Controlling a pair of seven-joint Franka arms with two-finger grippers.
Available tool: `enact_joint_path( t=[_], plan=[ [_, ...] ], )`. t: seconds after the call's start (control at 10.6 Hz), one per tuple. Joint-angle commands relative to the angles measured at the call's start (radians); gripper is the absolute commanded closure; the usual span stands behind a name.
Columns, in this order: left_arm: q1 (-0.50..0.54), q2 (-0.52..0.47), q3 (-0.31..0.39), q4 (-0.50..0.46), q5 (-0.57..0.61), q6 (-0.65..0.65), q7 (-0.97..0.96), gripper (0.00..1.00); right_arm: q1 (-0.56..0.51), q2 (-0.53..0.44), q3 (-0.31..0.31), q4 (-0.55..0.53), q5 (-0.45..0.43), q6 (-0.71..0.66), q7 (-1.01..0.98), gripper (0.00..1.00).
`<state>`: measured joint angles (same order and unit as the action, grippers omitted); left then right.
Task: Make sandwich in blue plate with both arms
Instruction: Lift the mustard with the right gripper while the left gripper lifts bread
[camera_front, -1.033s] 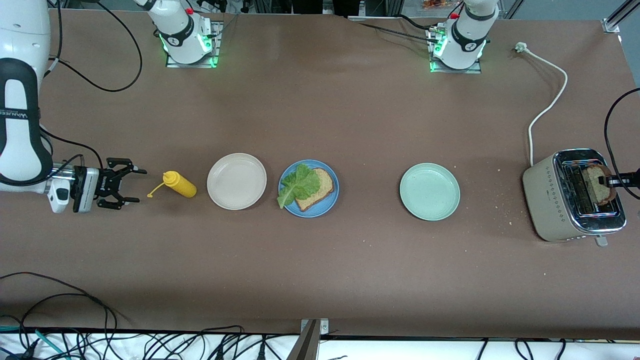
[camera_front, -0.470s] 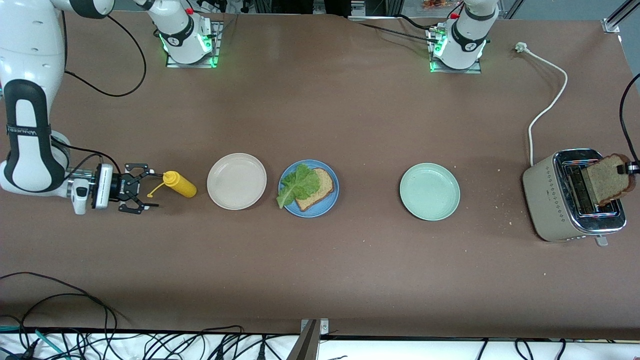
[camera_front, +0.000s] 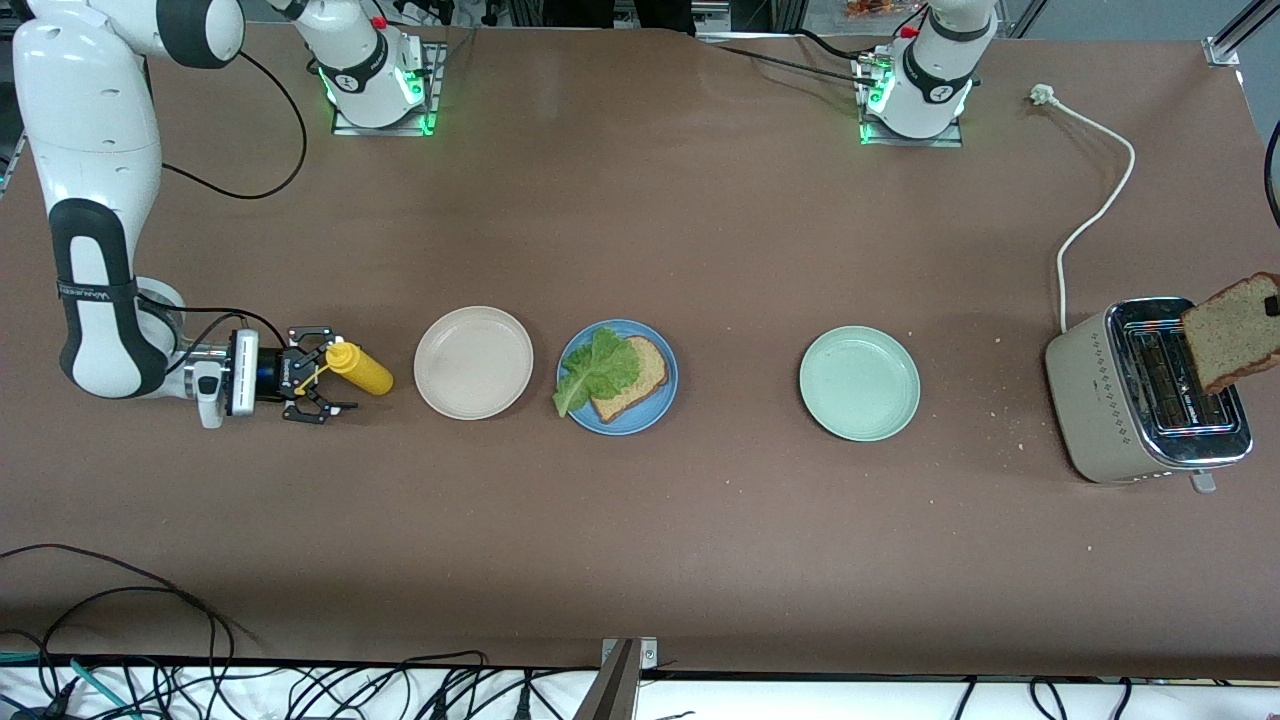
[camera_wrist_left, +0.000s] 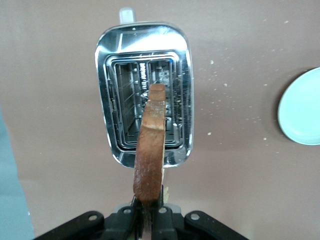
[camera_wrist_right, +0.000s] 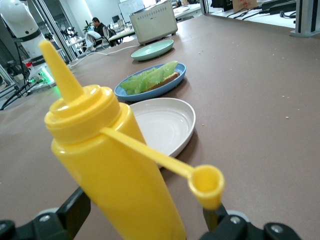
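The blue plate (camera_front: 617, 377) holds one slice of brown toast (camera_front: 632, 380) with a green lettuce leaf (camera_front: 598, 370) lying partly on it. My left gripper (camera_wrist_left: 149, 220) is shut on the crust of a second toast slice (camera_front: 1235, 330), which hangs on edge over the toaster (camera_front: 1145, 390). In the left wrist view that slice (camera_wrist_left: 150, 145) stands above the toaster's slots (camera_wrist_left: 145, 95). My right gripper (camera_front: 330, 372) is low over the table, open, its jaws on either side of an upright yellow squeeze bottle (camera_front: 365, 370).
A cream plate (camera_front: 473, 362) lies between the bottle and the blue plate. A mint-green plate (camera_front: 859, 382) lies toward the left arm's end, next to the toaster. The bottle's cap (camera_wrist_right: 207, 182) hangs off on its strap. A white power cord (camera_front: 1095, 200) runs from the toaster.
The left gripper has drawn the toast slice up out of the toaster slot. The right arm has slid toward the bottle until its open jaws reach round it.
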<state>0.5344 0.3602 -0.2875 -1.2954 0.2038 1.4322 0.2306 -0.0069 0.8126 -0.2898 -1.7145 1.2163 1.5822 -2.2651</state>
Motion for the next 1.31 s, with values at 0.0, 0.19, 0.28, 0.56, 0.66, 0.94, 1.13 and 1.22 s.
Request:
enact_joint_path(
  t=[0.0,0.19,0.28,0.56,0.66,0.94,1.13,1.22],
  plan=[
    [-0.001,-0.061,0.007,-0.007,-0.116,-0.041,0.023,1.00,-0.007,0.031,0.005,0.006,0.058,-0.030,-0.030,0.43],
    [-0.002,-0.076,-0.008,-0.007,-0.174,-0.065,0.003,1.00,-0.002,0.031,0.005,0.013,0.049,-0.024,0.008,0.85],
    [-0.004,-0.086,-0.015,-0.013,-0.182,-0.070,-0.014,1.00,-0.001,0.027,0.003,0.019,0.042,-0.022,0.066,0.90],
    [-0.002,-0.072,-0.042,-0.027,-0.216,-0.073,-0.048,1.00,0.002,0.014,0.004,0.142,-0.098,-0.033,0.324,0.96],
    [0.004,-0.064,-0.042,-0.027,-0.242,-0.073,-0.048,1.00,0.014,0.002,0.006,0.185,-0.151,-0.039,0.423,0.96],
    [0.006,-0.041,-0.042,-0.027,-0.256,-0.052,-0.048,1.00,0.115,-0.033,0.003,0.339,-0.352,-0.051,0.576,0.96],
    [0.006,-0.038,-0.042,-0.028,-0.256,-0.052,-0.045,1.00,0.218,-0.075,0.003,0.406,-0.508,-0.051,0.758,0.96],
    [0.006,-0.037,-0.041,-0.028,-0.256,-0.052,-0.045,1.00,0.279,-0.099,0.003,0.426,-0.588,-0.051,0.861,0.96]
  ],
)
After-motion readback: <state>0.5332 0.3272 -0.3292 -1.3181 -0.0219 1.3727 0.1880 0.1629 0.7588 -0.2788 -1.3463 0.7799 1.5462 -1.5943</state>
